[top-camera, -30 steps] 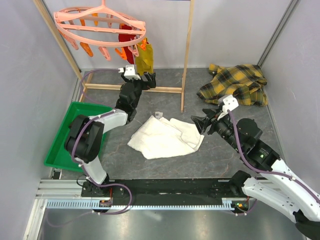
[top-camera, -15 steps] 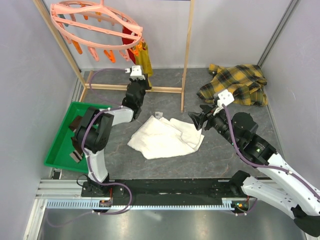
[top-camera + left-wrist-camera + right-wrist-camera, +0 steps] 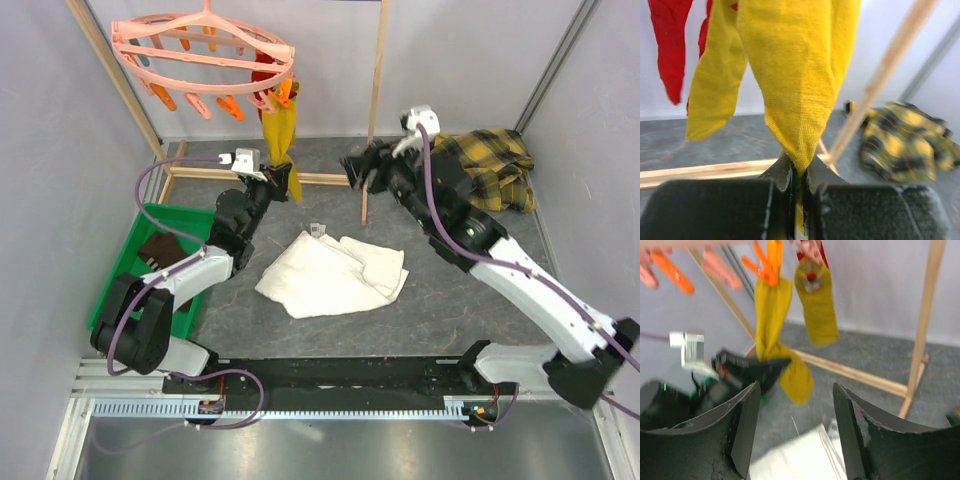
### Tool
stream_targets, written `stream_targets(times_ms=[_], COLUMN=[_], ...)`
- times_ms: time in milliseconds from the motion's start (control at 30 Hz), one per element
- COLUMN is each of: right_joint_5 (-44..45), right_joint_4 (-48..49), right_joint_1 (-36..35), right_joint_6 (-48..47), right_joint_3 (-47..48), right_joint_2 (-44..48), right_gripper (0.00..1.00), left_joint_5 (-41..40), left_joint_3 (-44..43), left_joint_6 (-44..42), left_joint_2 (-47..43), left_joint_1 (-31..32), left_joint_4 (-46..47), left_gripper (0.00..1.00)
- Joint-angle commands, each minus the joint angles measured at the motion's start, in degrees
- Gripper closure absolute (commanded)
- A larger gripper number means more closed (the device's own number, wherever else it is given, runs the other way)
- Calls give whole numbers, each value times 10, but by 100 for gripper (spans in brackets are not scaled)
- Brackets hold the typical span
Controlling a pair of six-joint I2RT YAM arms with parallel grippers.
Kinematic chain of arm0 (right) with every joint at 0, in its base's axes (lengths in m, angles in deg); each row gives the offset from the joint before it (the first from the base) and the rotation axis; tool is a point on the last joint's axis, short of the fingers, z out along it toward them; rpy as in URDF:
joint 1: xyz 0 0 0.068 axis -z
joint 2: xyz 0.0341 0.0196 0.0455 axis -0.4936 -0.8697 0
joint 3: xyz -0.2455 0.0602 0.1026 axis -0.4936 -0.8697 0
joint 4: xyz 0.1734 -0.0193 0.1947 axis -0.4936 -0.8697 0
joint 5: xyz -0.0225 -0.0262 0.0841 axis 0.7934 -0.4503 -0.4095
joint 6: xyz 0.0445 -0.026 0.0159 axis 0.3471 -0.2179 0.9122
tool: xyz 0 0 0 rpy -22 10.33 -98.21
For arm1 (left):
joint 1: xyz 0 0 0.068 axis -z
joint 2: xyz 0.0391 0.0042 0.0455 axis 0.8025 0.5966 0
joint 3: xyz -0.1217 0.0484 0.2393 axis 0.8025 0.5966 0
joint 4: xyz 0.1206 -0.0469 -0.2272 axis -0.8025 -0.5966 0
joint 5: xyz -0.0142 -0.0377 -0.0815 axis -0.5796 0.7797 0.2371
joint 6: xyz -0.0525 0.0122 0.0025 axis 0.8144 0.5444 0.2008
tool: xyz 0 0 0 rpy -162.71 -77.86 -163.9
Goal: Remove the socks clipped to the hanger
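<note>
Mustard sock (image 3: 280, 128) hangs from the right rim of the hanger (image 3: 200, 50), at the far left of the scene, held at its top by an orange clip (image 3: 771, 260). Left gripper (image 3: 274, 182) is clamped on the lower end of this sock. In the left wrist view the two fingers (image 3: 782, 172) meet with only the yellow fabric pinched between them, and the cloth runs taut up from the pinch.

Second mustard sock (image 3: 817, 305) hangs just right of the first in the right wrist view, also clipped. Red sock (image 3: 670, 45) hangs further along the ring, partly behind the mustard ones.

Right gripper (image 3: 358, 170) is raised at the far centre, beside the upright of the wooden rack (image 3: 375, 110). Jaws stand apart and hold nothing. It faces the hanging socks, well apart from them.

Dark brown sock (image 3: 160, 248) lies in the green tray (image 3: 125, 300) at the left. White towel (image 3: 335, 270) lies crumpled on the table, centre. Plaid shirt (image 3: 490, 165) is heaped at the far right.
</note>
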Motion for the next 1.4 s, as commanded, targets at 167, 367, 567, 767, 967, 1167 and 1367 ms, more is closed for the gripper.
stream_targets(times_ms=[167,367,567,767,967,1167,1367], right_joint_5=[5,-77,-158,-178,-150,-120,-34], right_joint_4=[11,25,37,66,53,15,7], right_joint_1=[-1,-1,-5,-5,-6,-26,-47], right_joint_6=[-20,-16,-30,-65,-74,-113,-151], right_joint_3=[239,330,388,404,434,478,539], right_joint_2=[-192,-258,-325,-351,-395,-428,-469], right_gripper=[31,33,34,31,30,30,34], left_joint_5=[118,191,263,377,400,397,398], left_joint_3=[25,-51,-61,-68,-74,-69,-70], left_joint_6=[72,73,102,125,131,124,125], left_joint_2=[-121,-149,-175,-175,-164,-171,-171], left_joint_1=[-6,-9,-29,-59,-60,-64,-65], left_joint_4=[-126,-308,-354,-358,-356,-357,-359], left_gripper=[98,98,98,98,98,98,98])
